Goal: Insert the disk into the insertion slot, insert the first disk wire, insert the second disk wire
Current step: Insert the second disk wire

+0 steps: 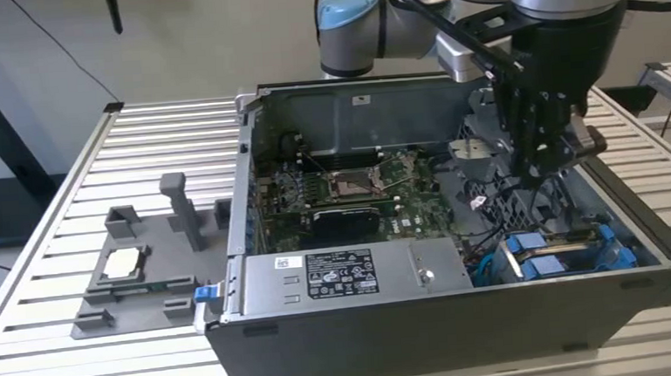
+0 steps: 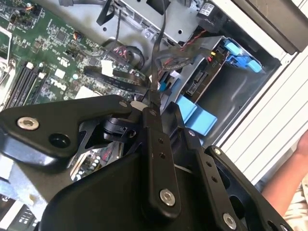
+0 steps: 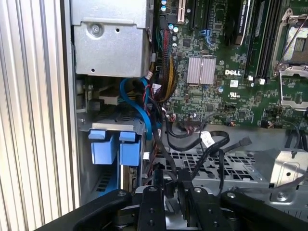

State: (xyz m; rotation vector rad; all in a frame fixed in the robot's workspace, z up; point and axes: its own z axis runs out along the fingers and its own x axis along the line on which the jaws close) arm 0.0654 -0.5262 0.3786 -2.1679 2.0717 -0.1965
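Ribbed metal table [image 1: 157, 129] carries the case [image 1: 439, 348]; jaws pinch a black wire [image 2: 154, 96] above the perforated metal [image 1: 550, 262].

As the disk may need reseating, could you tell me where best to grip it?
Probably by its blue caddy tabs, approached from the open side of the case: they project from the insertion slot, while the rest sits enclosed.
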